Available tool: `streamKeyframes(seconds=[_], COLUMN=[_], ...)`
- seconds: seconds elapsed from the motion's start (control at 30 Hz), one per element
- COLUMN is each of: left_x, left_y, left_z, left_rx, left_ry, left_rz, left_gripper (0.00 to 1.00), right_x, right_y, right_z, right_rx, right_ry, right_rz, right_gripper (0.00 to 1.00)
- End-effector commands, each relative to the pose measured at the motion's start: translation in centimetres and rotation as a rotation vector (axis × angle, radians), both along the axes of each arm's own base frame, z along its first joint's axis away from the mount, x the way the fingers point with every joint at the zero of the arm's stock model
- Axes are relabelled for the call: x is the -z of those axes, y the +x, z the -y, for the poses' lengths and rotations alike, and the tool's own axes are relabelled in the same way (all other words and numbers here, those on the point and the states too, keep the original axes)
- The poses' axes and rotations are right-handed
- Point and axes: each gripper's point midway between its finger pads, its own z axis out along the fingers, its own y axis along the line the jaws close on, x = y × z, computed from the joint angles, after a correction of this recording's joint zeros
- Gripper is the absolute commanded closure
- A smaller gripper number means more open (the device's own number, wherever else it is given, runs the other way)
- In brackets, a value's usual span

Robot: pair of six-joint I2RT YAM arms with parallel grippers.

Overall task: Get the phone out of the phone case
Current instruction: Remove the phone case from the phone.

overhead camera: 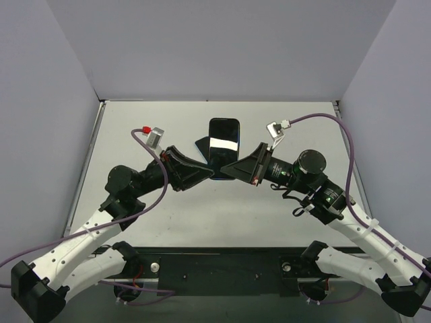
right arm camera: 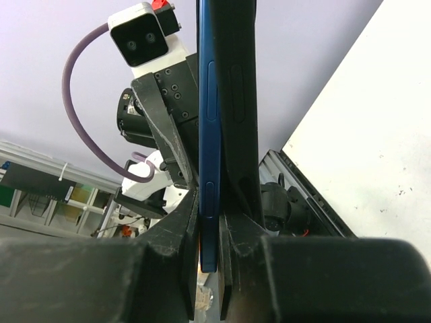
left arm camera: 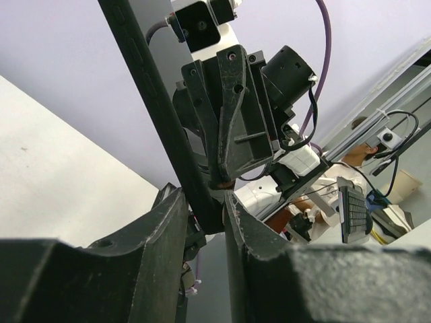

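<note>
My right gripper holds the phone and its case up above the table. In the top view the dark blue phone point(overhead camera: 223, 142) faces the camera with its glossy screen, and a corner of the black case point(overhead camera: 201, 147) sticks out at its left. My right gripper point(overhead camera: 224, 168) is shut on the phone's lower end. In the right wrist view the fingers point(right arm camera: 209, 202) clamp the blue phone edge point(right arm camera: 209, 121), and the black case point(right arm camera: 239, 94) lies against its right side. My left gripper point(overhead camera: 213, 176) is closing on the case point(left arm camera: 155, 101), which is between its fingers point(left arm camera: 204, 202).
The grey table point(overhead camera: 168, 215) has raised edges on the left and right and white walls around it. The two gripper tips meet at the middle of the table. The right gripper body point(left arm camera: 232, 114) fills the left wrist view.
</note>
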Motion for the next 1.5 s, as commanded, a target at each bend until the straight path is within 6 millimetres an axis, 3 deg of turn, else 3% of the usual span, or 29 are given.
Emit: streamKeyframes(seconds=[0.0,0.2,0.27,0.3,0.47,0.63,0.73,0.8,0.93,1.13,1.23,1.27,1.3,1.33,1.37,1.4,1.47], left_x=[-4.0,-4.0,-4.1,-4.2,-4.3,-1.7,-1.7,-1.5,0.8,2.6,2.7,2.3,2.1,1.2,0.9,-0.1,-1.5], left_y=[-3.1,-3.6,-3.9,-4.2,-4.8,-5.2,-5.3,-4.3,-1.0,3.9,2.5,1.6,0.7,0.1,-1.1,-1.2,-1.7], left_z=[-0.3,-0.3,-0.4,-0.4,-0.8,-0.4,0.1,0.4,1.2,-0.3,-0.3,-0.3,-0.7,-0.9,-1.6,-2.0,-3.4], left_rx=[0.106,0.128,0.133,0.139,0.102,0.119,0.156,0.129,0.085,-0.136,-0.074,-0.045,-0.032,-0.042,-0.041,-0.083,-0.142], left_ry=[-0.068,-0.065,-0.062,-0.059,-0.021,0.066,0.103,0.134,0.24,0.311,0.279,0.258,0.233,0.193,0.156,0.111,0.031], left_rz=[0.147,0.173,0.204,0.24,0.476,0.691,0.779,0.805,0.737,0.583,0.521,0.519,0.478,0.473,0.452,0.441,0.378], left_gripper=[0.62,0.67,0.8,0.92,1.0,1.0,1.0,1.0,1.0,1.0,1.0,0.84,0.62,0.54,0.3,0.19,0.18], right_x=[-5.2,-4.6,-4.5,-4.6,-5.0,-9.6,-10.3,-10.2,-11.1,-11.3,-10.0,-9.8,-9.3,-9.4,-8.6,-8.4,-8.5], right_y=[0.6,1.1,1.0,0.7,-1.2,-3.6,-3.6,-3.5,-3.7,-3.6,-2.8,-2.5,-2.0,-1.7,-1.4,-1.0,-0.7], right_z=[0.8,0.8,0.6,0.5,-0.2,0.8,0.8,0.7,0.9,1.2,1.1,1.2,1.3,1.5,1.3,1.3,1.1], right_rx=[0.066,0.083,0.072,0.051,-0.085,-0.281,-0.33,-0.324,-0.339,-0.325,-0.257,-0.235,-0.205,-0.182,-0.168,-0.152,-0.156], right_ry=[0.108,0.086,0.088,0.097,0.188,0.499,0.554,0.542,0.563,0.566,0.483,0.463,0.438,0.42,0.385,0.377,0.387], right_rz=[0.139,0.131,0.117,0.097,0.002,-0.121,-0.185,-0.184,-0.186,-0.152,-0.138,-0.104,-0.111,-0.073,-0.093,-0.074,-0.066], right_gripper=[1.0,1.0,1.0,1.0,1.0,1.0,1.0,1.0,1.0,1.0,1.0,1.0,1.0,1.0,1.0,1.0,1.0])
